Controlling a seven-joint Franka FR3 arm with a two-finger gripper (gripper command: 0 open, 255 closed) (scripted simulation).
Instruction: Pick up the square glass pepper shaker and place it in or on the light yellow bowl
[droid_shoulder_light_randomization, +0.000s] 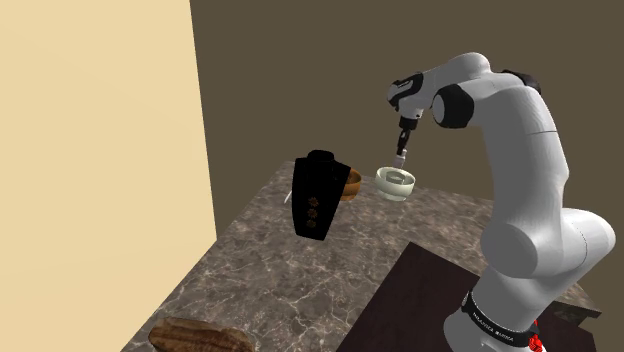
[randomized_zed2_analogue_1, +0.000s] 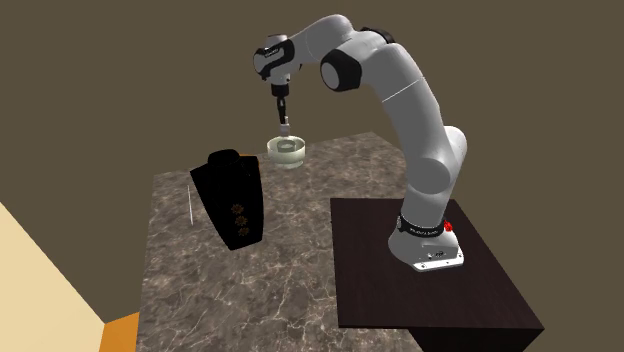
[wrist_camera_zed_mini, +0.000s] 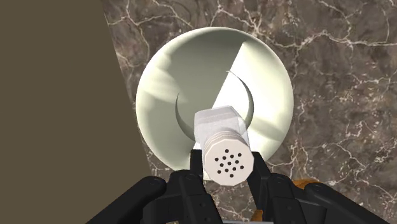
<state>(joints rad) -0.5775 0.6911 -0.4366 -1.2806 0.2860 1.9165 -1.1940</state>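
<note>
The end effector (wrist_camera_zed_mini: 226, 175) was clenched on the pepper shaker (wrist_camera_zed_mini: 222, 136), its two black fingers (wrist_camera_zed_mini: 190, 170) pressed against the pale body just under the perforated cap. The shaker hung upright in the air directly above the pale bowl (wrist_camera_zed_mini: 167, 81), clear of its rim, as the shoulder view showed with the shaker (droid_shoulder_light_randomization: 400, 160) over the bowl (droid_shoulder_light_randomization: 395, 186). The bowl sat on the dark marble bench (droid_shoulder_light_randomization: 260, 270) close to the far edge and the brown wall.

In the shoulder view, a black jewellery bust (droid_shoulder_light_randomization: 318, 195) stood at 9 o'clock from the bowl, near it but apart, and a small brown bowl (droid_shoulder_light_randomization: 352, 184) lay between them, partly hidden behind the bust. Neither reached into the space above the pale bowl. A brown loaf-like object (droid_shoulder_light_randomization: 200, 337) lay well apart at 7 o'clock, by the bench's near edge. The dark stand (droid_shoulder_light_randomization: 420, 290) sat at 5 o'clock.
</note>
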